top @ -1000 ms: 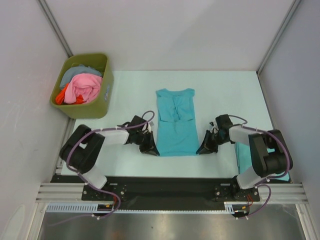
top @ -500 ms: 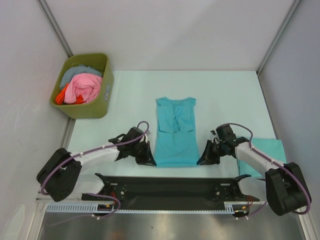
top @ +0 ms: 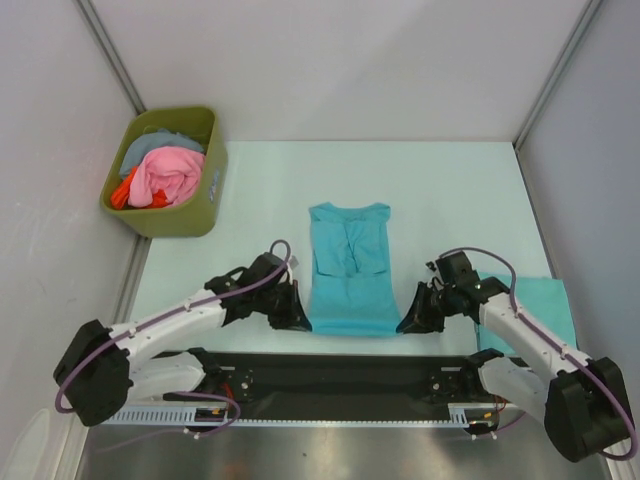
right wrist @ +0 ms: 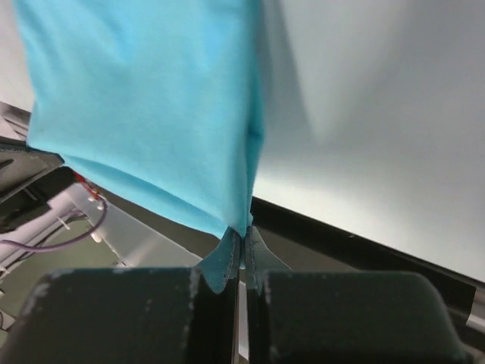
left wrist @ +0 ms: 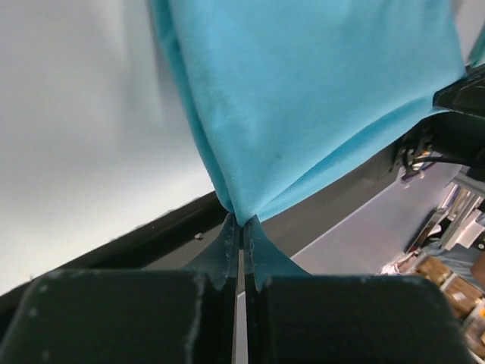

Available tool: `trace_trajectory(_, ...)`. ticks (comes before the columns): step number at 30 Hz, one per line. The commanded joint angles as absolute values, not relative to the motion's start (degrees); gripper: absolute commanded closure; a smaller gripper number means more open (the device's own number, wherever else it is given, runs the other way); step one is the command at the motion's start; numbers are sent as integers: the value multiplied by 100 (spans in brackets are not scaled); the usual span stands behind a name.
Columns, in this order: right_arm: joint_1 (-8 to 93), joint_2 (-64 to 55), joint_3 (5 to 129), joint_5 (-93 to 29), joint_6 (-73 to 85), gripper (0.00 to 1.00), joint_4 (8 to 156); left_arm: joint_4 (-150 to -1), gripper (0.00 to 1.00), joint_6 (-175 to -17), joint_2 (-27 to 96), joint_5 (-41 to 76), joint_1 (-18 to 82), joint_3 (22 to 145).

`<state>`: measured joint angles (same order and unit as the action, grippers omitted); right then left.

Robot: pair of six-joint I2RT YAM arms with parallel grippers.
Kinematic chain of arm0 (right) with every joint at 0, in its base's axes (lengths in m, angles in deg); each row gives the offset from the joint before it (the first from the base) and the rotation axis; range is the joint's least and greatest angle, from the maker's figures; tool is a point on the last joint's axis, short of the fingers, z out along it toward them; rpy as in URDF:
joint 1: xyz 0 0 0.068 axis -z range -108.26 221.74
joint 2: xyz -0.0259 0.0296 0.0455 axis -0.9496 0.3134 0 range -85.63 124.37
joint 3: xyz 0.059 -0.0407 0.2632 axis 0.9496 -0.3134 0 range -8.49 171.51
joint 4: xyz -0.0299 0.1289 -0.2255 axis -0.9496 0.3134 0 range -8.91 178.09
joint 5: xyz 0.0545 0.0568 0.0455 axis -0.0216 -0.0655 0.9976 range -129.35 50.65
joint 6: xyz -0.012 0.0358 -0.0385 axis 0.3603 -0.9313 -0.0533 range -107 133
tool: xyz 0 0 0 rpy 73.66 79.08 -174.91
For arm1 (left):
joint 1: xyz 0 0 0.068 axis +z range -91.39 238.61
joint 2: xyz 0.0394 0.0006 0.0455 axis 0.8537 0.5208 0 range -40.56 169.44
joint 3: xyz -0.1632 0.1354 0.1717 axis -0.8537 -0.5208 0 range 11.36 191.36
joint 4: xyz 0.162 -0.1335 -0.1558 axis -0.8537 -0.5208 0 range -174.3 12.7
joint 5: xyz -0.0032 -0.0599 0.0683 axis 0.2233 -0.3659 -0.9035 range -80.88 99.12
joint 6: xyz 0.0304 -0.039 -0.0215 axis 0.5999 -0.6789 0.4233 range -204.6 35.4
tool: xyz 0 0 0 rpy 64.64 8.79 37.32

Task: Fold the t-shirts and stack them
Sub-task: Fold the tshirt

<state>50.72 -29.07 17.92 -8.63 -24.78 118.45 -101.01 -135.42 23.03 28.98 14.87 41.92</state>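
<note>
A turquoise t-shirt point(top: 349, 270), folded into a long narrow strip, lies in the middle of the table with its collar end far and its hem toward the near edge. My left gripper point(top: 299, 321) is shut on the hem's left corner point(left wrist: 241, 214). My right gripper point(top: 409, 325) is shut on the hem's right corner point(right wrist: 242, 226). Both corners are pinched between the fingertips over the white table top, short of the near black rail. A second turquoise t-shirt point(top: 535, 308), folded, lies at the right edge, partly hidden by my right arm.
An olive-green bin point(top: 200, 200) at the far left holds pink, grey and orange clothes. The black rail point(top: 350, 365) runs along the near table edge between the arm bases. White walls close the cell on three sides.
Both grippers have moved toward the near edge, dragging the shirt with them; its hem is now closer to the table's near edge. Both arms have risen a little.
</note>
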Motion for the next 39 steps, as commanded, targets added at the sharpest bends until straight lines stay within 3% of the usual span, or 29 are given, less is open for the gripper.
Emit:
trace_trajectory(1, 5318, -2677, 2759, -1166, -2252, 100, 12379, -11042, 100, -13224, 2384, 2346, 1554, 5194)
trace_trajectory(6, 6004, -1411, 4184, -982, -1601, 100, 12442, -11369, 100, -12565, 3097, 2371, 2081, 6467)
trace_trajectory(11, 6084, -6, 6054, -876, -1276, 100, 12591, -11325, 100, -12117, 4035, 2511, 2811, 7550)
trace_trajectory(18, 6189, 1358, 7647, -745, -1170, 100, 12811, -11588, 100, -11598, 5477, 2643, 3242, 9482)
trace_trajectory(31, 6330, 3037, 9187, -507, -1205, 100, 12854, -11755, 100, -11343, 7104, 3196, 3699, 11093)
trace_trajectory(39, 6365, 3478, 9926, -586, -1231, 100, 12996, -11563, 100, -11386, 7852, 3618, 3804, 11559)
